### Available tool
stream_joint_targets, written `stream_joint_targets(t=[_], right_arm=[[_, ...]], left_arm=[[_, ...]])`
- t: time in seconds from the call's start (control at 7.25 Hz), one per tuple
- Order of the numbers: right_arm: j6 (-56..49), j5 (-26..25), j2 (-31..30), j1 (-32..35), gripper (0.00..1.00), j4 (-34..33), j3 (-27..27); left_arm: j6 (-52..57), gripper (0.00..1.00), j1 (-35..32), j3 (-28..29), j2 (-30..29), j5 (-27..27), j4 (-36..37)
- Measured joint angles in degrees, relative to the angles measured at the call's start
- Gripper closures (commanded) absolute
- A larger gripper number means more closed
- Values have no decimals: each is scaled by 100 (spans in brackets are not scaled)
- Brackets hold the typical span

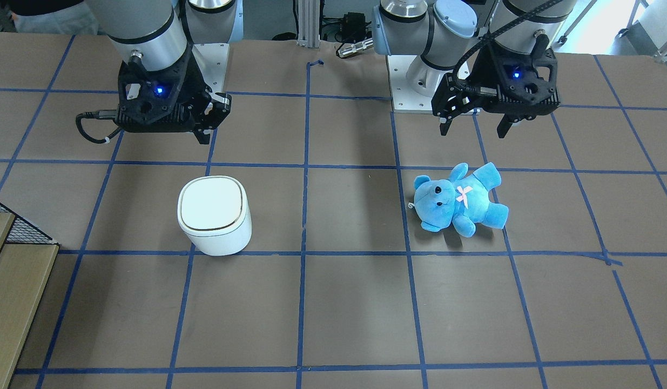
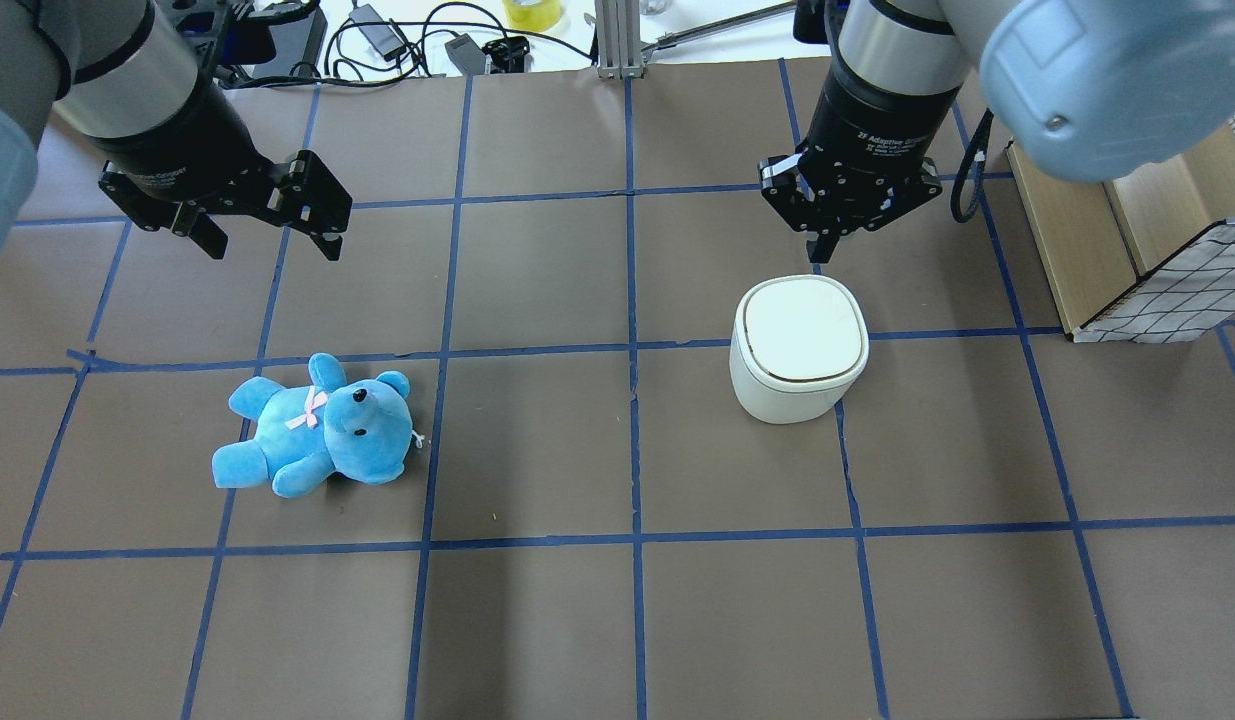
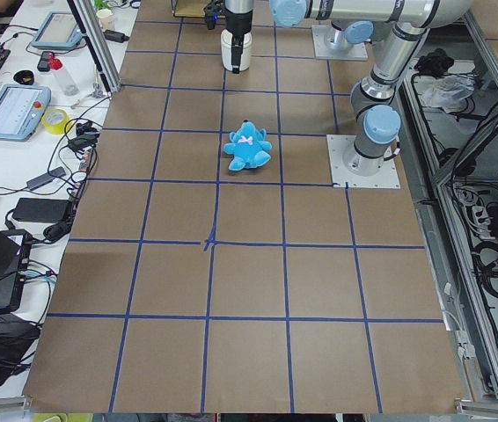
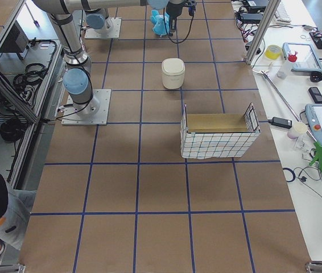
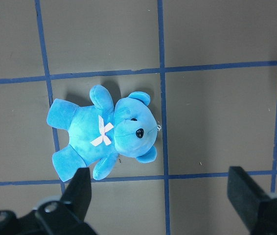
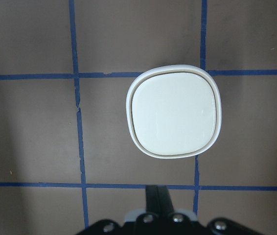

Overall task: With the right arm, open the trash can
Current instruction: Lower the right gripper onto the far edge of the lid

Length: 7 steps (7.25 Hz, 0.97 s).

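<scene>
The trash can point(image 2: 799, 345) stands upright on the brown table point(image 2: 537, 620), on the robot's right half, inside one square of the blue tape grid point(image 2: 631, 300), its base close to a tape line. Its flat white lid point(image 6: 173, 117) lies shut: the thin gold rim line runs unbroken around it and none of the inside shows. The right arm point(image 2: 902, 35) reaches down from above, and the right gripper point(image 2: 827, 240) hangs in the air near the can, clear of the lid and touching nothing. Its two fingers point(image 6: 158, 200) are pressed together into one dark bar in the wrist view, with nothing between them. Whether it hangs straight over the lid or a little to one side, the views do not settle. On the robot's left half, well apart from the can, a blue teddy bear point(image 2: 317, 425) lies face up with a pale bow at its neck. The left gripper point(image 2: 270, 235) hovers above the table near the bear without touching it, jaws spread wide and empty. On the table's right half, beyond the can and apart from it, sits a wire-mesh basket point(image 4: 218, 142) with tan boards inside.
</scene>
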Motion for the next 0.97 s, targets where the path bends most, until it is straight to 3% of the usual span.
stream_joint_targets(t=[0.41, 0.97], right_arm=[[-42, 36, 225, -246, 100, -173, 221], [-1, 54, 322, -552, 100, -969, 860]], left_arm=[[-4, 0, 0, 0, 5, 0, 0], [-2, 0, 2, 0, 0, 0, 0]])
